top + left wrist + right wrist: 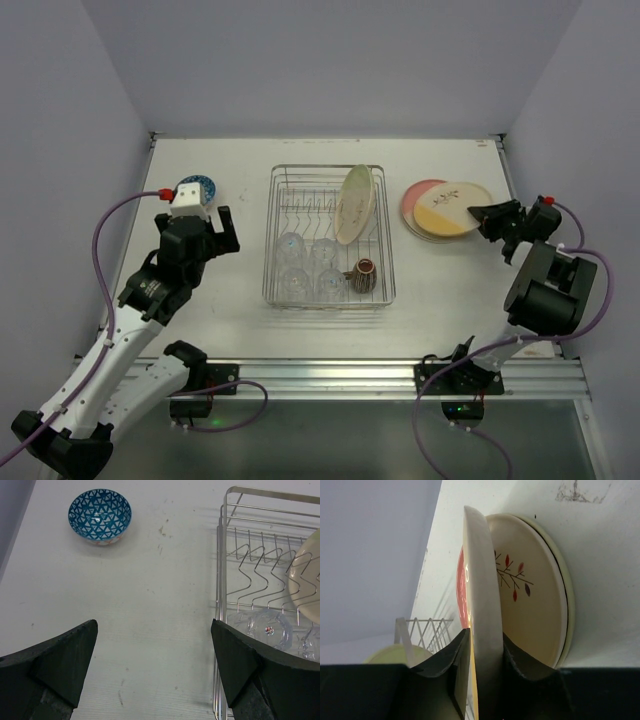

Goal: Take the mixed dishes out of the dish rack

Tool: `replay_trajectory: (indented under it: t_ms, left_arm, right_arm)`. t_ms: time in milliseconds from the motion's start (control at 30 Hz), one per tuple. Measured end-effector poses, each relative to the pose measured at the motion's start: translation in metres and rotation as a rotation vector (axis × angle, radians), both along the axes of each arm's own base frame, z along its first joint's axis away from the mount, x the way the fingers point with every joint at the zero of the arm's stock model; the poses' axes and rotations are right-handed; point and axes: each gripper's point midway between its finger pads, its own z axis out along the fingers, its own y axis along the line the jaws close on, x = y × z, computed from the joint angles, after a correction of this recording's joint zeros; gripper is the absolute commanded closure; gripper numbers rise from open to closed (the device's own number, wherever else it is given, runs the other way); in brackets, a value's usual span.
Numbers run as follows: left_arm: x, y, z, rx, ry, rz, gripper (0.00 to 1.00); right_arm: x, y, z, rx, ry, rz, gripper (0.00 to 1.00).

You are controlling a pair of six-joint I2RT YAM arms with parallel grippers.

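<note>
Cream plate (481, 595) is pinched by its rim in my right jaws, at the plate stack (540, 605), so I can lay it flat. My left jaws are spread wide beside the dish rack (330, 303), ready for glasses (292, 245).

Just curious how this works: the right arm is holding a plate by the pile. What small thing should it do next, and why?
Probably ease the held edge down and let go. The right gripper is shut on the rim of the plate, which hangs tilted just over the stack of plates, so only the release seems left.
</note>
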Motion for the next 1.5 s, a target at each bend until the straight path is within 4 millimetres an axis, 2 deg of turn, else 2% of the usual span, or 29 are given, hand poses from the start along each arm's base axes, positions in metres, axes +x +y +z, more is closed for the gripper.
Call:
replay_trajectory:
  t_ms: [133, 300, 467, 600, 700, 733, 767, 867, 1233, 1367, 1500]
  left_arm:
    - [0.0, 0.0, 0.0, 0.001, 0.0, -0.002, 0.0]
    - [0.0, -0.001, 0.0, 0.0, 0.0, -0.004, 0.0]
    - [0.0, -0.002, 0.0, -0.004, 0.002, -0.013, 0.0]
    - [0.0, -0.004, 0.0, -0.006, 0.003, -0.019, 0.0]
    - [0.001, -0.005, 0.0, -0.004, 0.001, -0.028, 0.0]
    - [0.001, -0.005, 0.0, -0.003, 0.0, -0.029, 0.0]
    - [0.002, -0.006, 0.0, -0.001, 0.001, -0.032, 0.0]
    - [0.003, -0.007, -0.001, 0.0, 0.006, -0.039, 0.0]
    - [0.003, -0.01, -0.004, -0.003, 0.016, -0.054, 0.0]
    - [0.003, -0.01, -0.004, -0.003, 0.016, -0.054, 0.0]
    - [0.003, -0.01, -0.004, -0.003, 0.016, -0.054, 0.0]
  right_arm:
    - [0.012, -0.006, 0.003, -0.002, 0.0, -0.003, 0.58]
    - [0.02, -0.008, -0.007, -0.025, 0.087, -0.016, 0.48]
    - [0.024, 0.002, -0.018, -0.077, 0.201, -0.008, 0.45]
    - [0.027, 0.007, -0.025, -0.132, 0.278, -0.002, 0.31]
    - [0.024, 0.012, -0.031, -0.165, 0.326, 0.0, 0.29]
    - [0.023, 0.013, -0.033, -0.173, 0.342, -0.002, 0.19]
    - [0.021, 0.015, -0.035, -0.181, 0.36, -0.004, 0.17]
    - [0.017, 0.016, -0.039, -0.222, 0.403, -0.009, 0.13]
    - [0.016, 0.022, -0.04, -0.317, 0.466, -0.018, 0.13]
    - [0.015, 0.025, -0.035, -0.362, 0.496, -0.01, 0.03]
    - [0.015, 0.026, -0.029, -0.439, 0.523, -0.005, 0.02]
